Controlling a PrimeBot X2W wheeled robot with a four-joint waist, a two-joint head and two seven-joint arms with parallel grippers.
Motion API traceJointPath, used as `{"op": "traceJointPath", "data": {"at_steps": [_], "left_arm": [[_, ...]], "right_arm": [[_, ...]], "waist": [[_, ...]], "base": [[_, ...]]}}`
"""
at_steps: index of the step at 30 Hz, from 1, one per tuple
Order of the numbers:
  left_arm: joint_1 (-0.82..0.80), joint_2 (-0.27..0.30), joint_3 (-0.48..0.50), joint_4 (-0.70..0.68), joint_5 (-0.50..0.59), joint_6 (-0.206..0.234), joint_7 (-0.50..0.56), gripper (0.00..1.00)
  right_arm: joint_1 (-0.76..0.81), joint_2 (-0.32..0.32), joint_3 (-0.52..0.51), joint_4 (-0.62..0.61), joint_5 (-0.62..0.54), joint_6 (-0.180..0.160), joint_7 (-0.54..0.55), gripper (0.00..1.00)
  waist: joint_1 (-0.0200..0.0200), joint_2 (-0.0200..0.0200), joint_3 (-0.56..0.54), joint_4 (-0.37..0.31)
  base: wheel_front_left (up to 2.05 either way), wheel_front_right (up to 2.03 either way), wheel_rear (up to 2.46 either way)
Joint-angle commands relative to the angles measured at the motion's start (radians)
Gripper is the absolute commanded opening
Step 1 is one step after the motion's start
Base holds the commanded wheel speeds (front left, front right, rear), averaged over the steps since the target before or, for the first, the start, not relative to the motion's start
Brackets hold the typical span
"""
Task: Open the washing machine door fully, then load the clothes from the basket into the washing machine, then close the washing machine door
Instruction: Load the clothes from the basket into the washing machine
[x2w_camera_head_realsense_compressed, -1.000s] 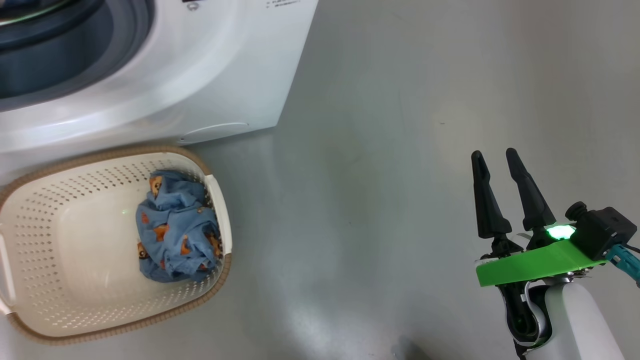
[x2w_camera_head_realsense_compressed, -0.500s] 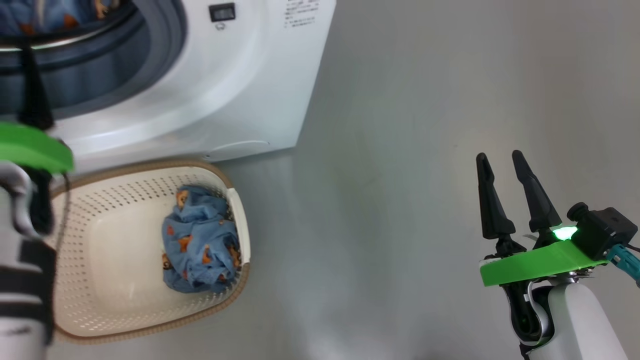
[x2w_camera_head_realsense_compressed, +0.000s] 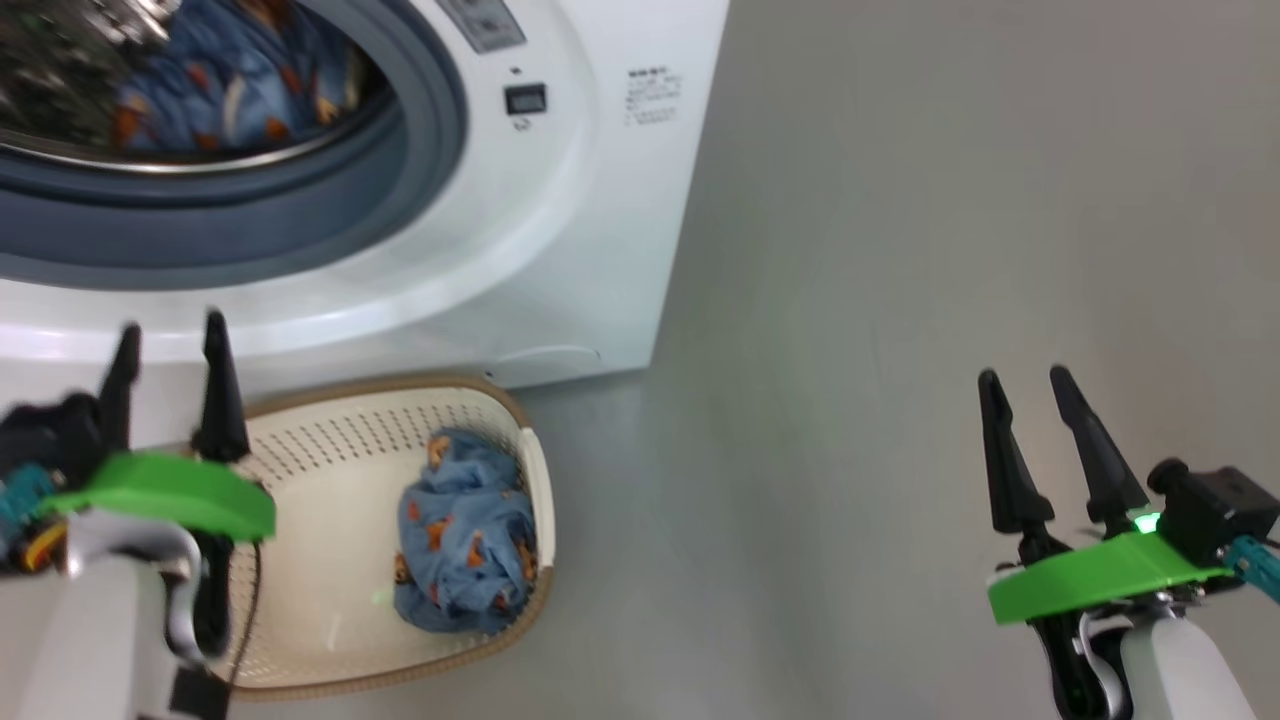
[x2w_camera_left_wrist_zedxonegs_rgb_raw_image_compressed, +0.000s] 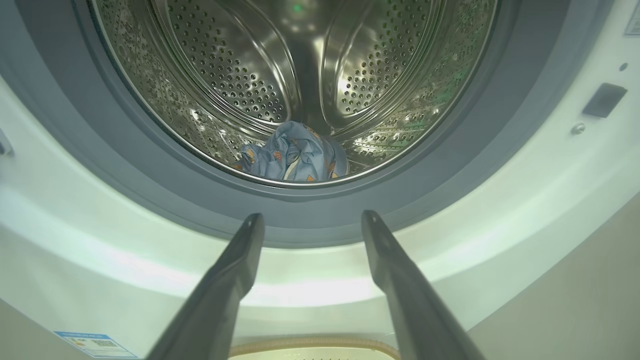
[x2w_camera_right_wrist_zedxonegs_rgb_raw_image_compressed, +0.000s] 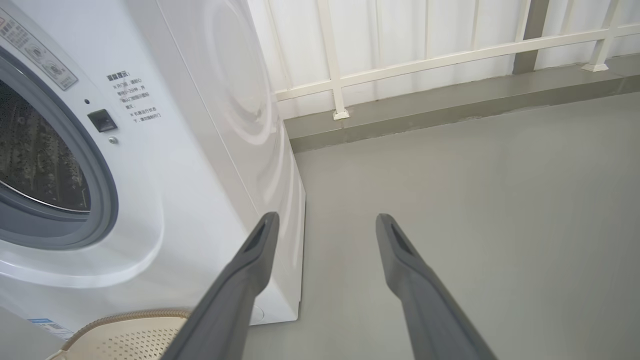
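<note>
Grey floor (x2w_camera_head_realsense_compressed: 850, 300). My left pincer (x2w_camera_head_realsense_compressed: 170, 328), right pincer (x2w_camera_head_realsense_compressed: 1023, 375): released, empty. Loaded clothes (x2w_camera_left_wrist_zedxonegs_rgb_raw_image_compressed: 295, 152) in drum (x2w_camera_left_wrist_zedxonegs_rgb_raw_image_compressed: 225, 75) ahead of left; remaining clothes (x2w_camera_head_realsense_compressed: 465, 540) in basket (x2w_camera_head_realsense_compressed: 330, 450) beneath. Door closing pending.

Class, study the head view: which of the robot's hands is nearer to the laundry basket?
Left. The left hand hovers at the basket's left edge, before the washing machine. The right hand is well off to the basket's right, over the floor.
</note>
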Motion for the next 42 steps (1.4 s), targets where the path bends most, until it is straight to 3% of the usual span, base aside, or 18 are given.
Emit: {"op": "traceJointPath", "data": {"at_steps": [1, 22, 42], "left_arm": [[0.035, 0.025, 0.026, -0.04, 0.016, -0.002, -0.005, 1.0], [0.405, -0.06, 0.061, -0.206, 0.075, -0.002, -0.005, 1.0], [0.539, -0.099, 0.099, -0.315, 0.096, -0.002, -0.005, 1.0]], "right_arm": [[0.024, -0.018, 0.021, -0.016, -0.002, 0.002, -0.005, 1.0], [0.195, -0.098, 0.026, -0.008, 0.024, 0.002, -0.005, 1.0], [0.243, -0.092, 0.006, -0.026, 0.031, 0.002, -0.005, 1.0]], "waist": [[0.0, -0.0001, -0.065, 0.043], [0.0, -0.0001, -0.259, 0.128], [0.0, -0.0001, -0.274, 0.146]], "base": [[0.0, 0.0, 0.0], [0.0, 0.0, 0.0], [0.0, 0.0, 0.0]]}}
